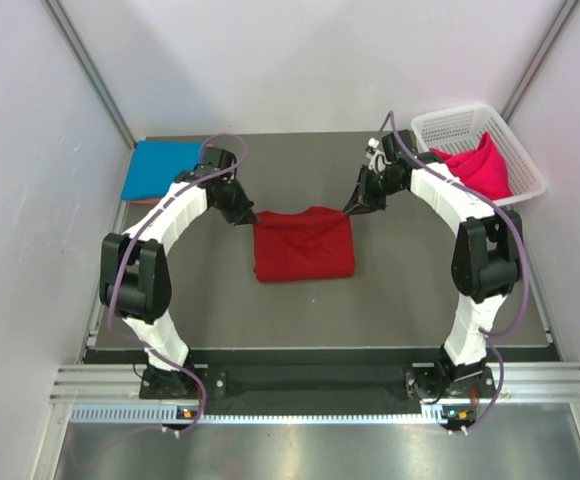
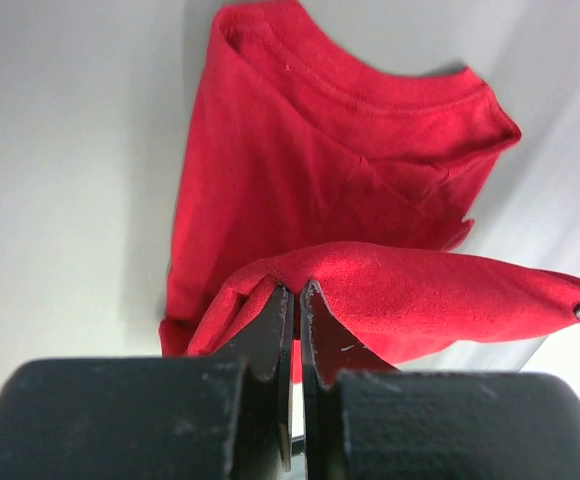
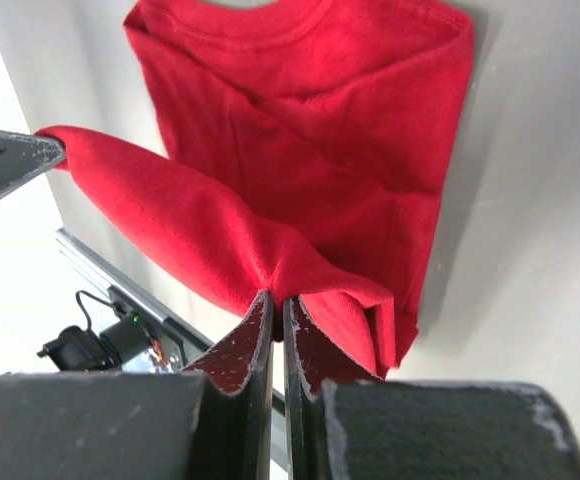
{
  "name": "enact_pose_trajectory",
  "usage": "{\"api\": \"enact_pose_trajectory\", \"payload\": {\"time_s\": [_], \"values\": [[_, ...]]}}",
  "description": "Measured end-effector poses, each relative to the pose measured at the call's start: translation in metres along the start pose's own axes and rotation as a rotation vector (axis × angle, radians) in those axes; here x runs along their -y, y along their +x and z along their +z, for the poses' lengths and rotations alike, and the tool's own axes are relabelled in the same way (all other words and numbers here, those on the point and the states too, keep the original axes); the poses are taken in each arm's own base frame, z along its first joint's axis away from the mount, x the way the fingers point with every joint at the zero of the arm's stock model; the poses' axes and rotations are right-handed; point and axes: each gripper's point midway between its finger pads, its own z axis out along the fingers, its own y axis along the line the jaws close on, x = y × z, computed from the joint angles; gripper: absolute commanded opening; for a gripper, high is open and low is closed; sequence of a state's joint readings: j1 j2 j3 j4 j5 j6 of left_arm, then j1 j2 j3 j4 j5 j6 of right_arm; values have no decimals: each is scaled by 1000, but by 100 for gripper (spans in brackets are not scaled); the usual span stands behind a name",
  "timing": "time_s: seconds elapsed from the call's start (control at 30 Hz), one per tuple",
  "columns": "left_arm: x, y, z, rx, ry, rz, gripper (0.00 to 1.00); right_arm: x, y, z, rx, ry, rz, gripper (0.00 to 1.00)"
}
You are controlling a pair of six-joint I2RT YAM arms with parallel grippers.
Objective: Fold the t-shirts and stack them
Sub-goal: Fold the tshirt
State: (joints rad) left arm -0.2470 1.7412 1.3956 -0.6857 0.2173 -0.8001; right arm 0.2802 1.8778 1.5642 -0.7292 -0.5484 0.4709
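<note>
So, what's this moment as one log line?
step: folding dark red t-shirt | left pincer: shut on its edge | right pincer: shut on its edge | edge: lifted

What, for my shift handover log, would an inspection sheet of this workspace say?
Surface: dark table, flat.
Job's things: dark red t-shirt mid-table, half folded, far edge lifted; blue t-shirt folded, far left; hot pink t-shirt in the basket.
Clutter: white basket, far right corner.
Grippers: left gripper and right gripper each shut on the dark red t-shirt's edge.
Cables: purple cables, loose loops, no snag seen.
Surroundings: white walls; metal rail at near edge.
</note>
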Motion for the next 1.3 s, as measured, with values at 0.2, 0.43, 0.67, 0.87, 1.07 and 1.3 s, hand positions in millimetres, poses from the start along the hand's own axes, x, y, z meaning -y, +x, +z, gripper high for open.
{"api": "enact_pose_trajectory", "payload": {"time_s": [0.2,0.43,0.67,0.87,1.07,1.3], "values": [[-4,-8,18,-22,-10,-9,0,5,-11,17,-21,-10,13,0],[-9,-17,30,-27,-19,-22,0,14,-19,33,-43,-22,34,0],[-2,-33,40,-6,4,-26,0,18,-37,45,-37,-43,42,0],[-3,-37,51,-14,-2,-36,0,16,-51,50,-24,-65,44,1],[-6,-43,66,-20,-12,-47,0,20,-58,61,-29,-75,59,2],[-7,-50,75,-16,-12,-57,0,29,-68,72,-28,-78,78,4]]}}
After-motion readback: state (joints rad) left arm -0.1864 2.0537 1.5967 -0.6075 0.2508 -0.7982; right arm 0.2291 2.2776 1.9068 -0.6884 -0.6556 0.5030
